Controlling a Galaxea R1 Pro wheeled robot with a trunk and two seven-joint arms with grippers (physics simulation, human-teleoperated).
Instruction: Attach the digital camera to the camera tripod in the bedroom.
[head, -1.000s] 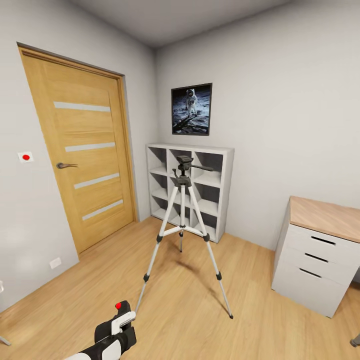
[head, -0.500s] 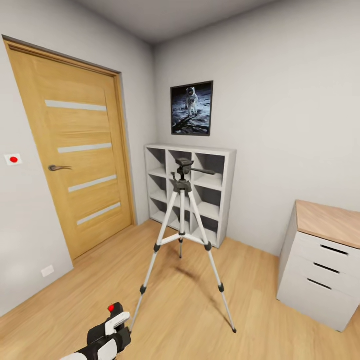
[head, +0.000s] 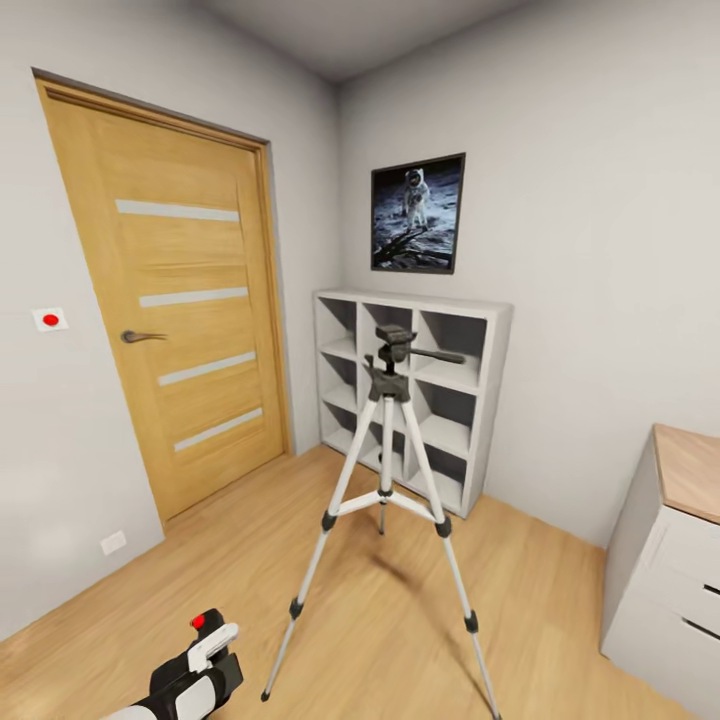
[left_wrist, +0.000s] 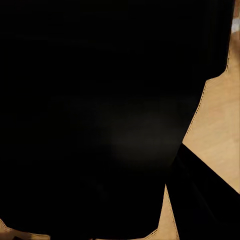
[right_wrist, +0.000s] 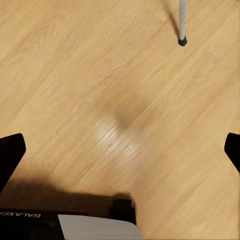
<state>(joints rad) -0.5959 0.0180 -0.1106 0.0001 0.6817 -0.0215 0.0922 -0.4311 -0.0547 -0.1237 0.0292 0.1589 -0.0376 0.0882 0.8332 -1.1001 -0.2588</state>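
The camera tripod (head: 385, 490) stands on the plank floor in mid-room, silver-white legs spread, its dark grey head (head: 394, 340) bare and the pan handle pointing right. My left gripper (head: 198, 655) sits low at the near left, short of the tripod's near leg, shut on a black boxy thing with a red dot, the digital camera (head: 205, 628). That black body (left_wrist: 100, 125) blocks nearly all of the left wrist view. My right gripper (right_wrist: 120, 150) hangs open over bare floor, its fingertips (right_wrist: 10, 150) wide apart, one tripod foot (right_wrist: 182, 41) ahead.
An oak door (head: 180, 320) is shut in the left wall. A white cube shelf (head: 420, 390) stands behind the tripod under the astronaut picture (head: 418, 215). A white drawer unit with a wood top (head: 675, 560) stands at the right. Open floor surrounds the tripod.
The whole view has shifted as the robot moved: the tripod now looks nearer and further right, the drawer unit slides off to the right. My left gripper sits lower in the picture.
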